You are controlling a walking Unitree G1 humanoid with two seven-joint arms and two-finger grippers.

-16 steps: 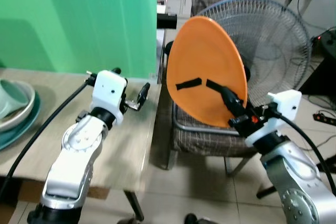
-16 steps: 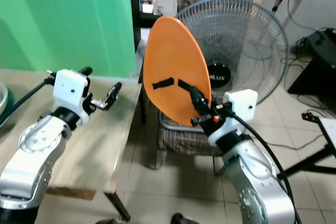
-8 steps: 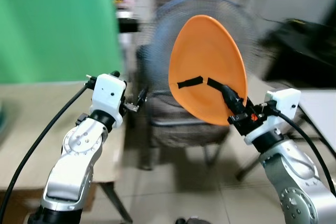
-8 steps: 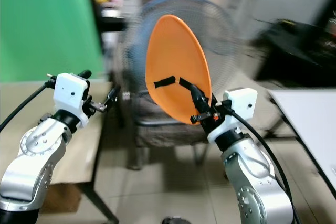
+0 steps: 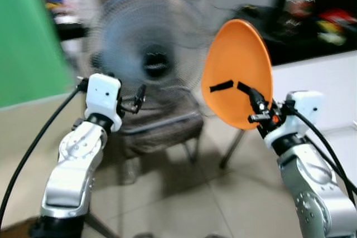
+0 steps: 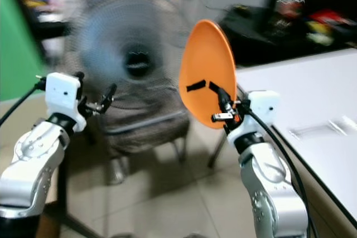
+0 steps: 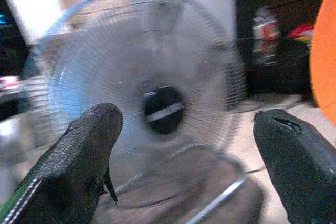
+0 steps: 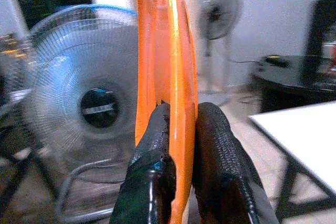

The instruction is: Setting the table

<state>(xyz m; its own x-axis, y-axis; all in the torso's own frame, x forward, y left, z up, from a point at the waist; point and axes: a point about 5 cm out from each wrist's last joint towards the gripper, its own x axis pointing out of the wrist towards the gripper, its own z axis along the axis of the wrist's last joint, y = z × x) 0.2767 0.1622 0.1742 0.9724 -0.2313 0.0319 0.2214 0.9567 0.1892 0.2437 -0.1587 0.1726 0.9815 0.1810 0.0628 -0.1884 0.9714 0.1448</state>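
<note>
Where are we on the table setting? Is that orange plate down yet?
Not yet. The right gripper is shut on the rim of the orange plate, holding it upright in the air in front of the fan and chair. The left gripper is open and carries nothing. A white table lies to the robot's right; placing the plate there looks like what is left.

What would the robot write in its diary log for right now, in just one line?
right gripper: shut on orange plate, plate held upright | left gripper: open, raised, holding nothing | ahead: fan, white table | view: blurred
</note>
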